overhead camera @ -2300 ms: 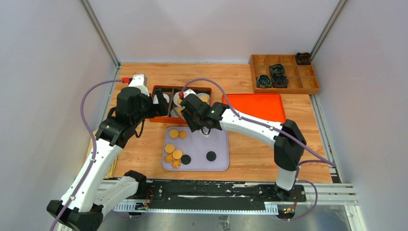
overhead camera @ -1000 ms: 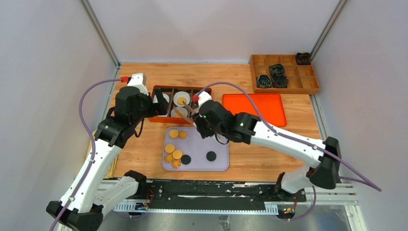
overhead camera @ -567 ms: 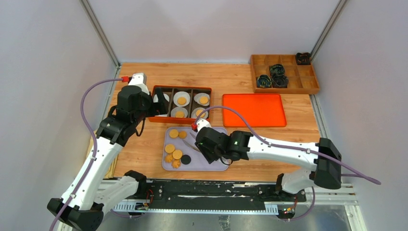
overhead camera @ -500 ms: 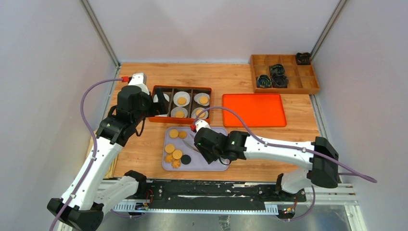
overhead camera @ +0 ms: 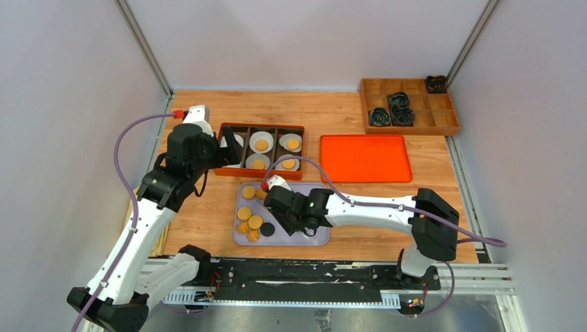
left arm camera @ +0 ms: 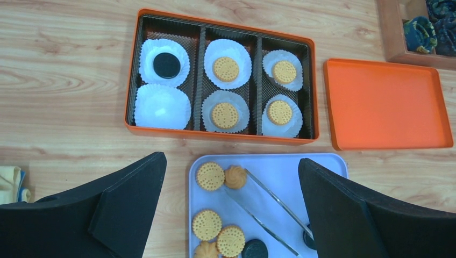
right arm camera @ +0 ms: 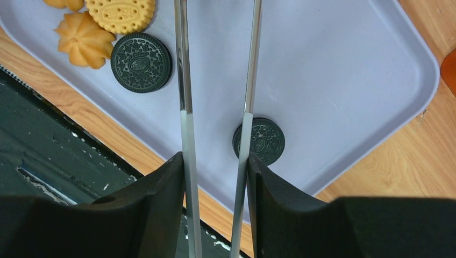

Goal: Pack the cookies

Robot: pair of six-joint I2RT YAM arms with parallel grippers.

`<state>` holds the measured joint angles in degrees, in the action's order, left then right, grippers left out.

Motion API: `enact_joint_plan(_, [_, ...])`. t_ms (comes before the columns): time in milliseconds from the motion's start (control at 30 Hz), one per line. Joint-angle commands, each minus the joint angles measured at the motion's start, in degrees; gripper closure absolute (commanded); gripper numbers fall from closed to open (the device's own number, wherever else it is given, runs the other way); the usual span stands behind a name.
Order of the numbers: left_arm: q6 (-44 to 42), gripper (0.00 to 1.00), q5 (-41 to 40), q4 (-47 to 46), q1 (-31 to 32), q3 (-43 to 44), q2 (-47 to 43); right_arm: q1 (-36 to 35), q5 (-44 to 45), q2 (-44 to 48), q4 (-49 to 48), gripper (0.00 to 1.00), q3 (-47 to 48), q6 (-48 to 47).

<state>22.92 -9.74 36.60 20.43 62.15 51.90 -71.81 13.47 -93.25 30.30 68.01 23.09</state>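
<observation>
Several golden cookies point(overhead camera: 249, 191) and a black cookie point(overhead camera: 267, 229) lie on the lavender tray point(overhead camera: 320, 196). The right wrist view shows two black cookies point(right arm camera: 141, 63) point(right arm camera: 263, 141) and a flower-shaped cookie point(right arm camera: 84, 38). The orange box point(left arm camera: 128, 91) holds six paper cups: one black cookie point(left arm camera: 166, 65), four golden cookies point(left arm camera: 226, 69), and one empty cup point(left arm camera: 162, 106). My right gripper point(right arm camera: 215, 204) point(overhead camera: 280, 207) is shut on metal tongs point(left arm camera: 269, 207), whose arms are spread above the tray. My left gripper point(left arm camera: 231, 215) point(overhead camera: 228, 153) hangs open and empty over the box's left end.
An orange lid point(overhead camera: 365, 158) lies right of the box. A wooden compartment box point(overhead camera: 408, 105) with dark items stands at the back right. A yellow cloth point(left arm camera: 11, 183) lies at the table's left edge. Grey walls close in the sides.
My right arm has swung from the box toward the near side with the tongs, and now hangs over the tray. The left arm has not moved.
</observation>
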Motion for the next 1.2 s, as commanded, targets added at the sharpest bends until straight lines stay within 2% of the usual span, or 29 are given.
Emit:
enact_joint_plan(0, [-0.42, 0.00, -0.90, 0.89, -0.22, 0.31, -0.74, 1.16, -0.36, -0.44, -1.54, 0.56, 1.64, -0.12])
enact_joint_plan(233, [-0.42, 0.00, -0.59, 0.61, -0.23, -0.05, -0.55, 3.05, -1.24, -0.29, -2.09, 0.62, 1.32, 0.79])
enact_joint_plan(433, [-0.42, 0.00, -0.45, 0.55, -0.21, -0.02, -0.57, 3.28, -1.94, 0.63, -1.97, 0.81, 2.57, -0.66])
enact_joint_plan(633, [-0.44, 0.00, -0.46, 0.49, -0.21, 0.27, -0.81, 3.21, -3.19, 2.98, -0.33, 0.91, 4.58, -1.15])
enact_joint_plan(933, [-0.15, 0.00, -1.80, 1.40, -0.21, 2.53, -1.11, 3.17, -0.85, 6.96, 1.07, 0.94, 8.34, -3.55])
enact_joint_plan(1167, [-0.28, 0.00, -4.11, 2.87, -0.21, 5.58, -0.89, 4.68, 1.37, 0.79, 0.01, 0.94, 15.97, -8.36])
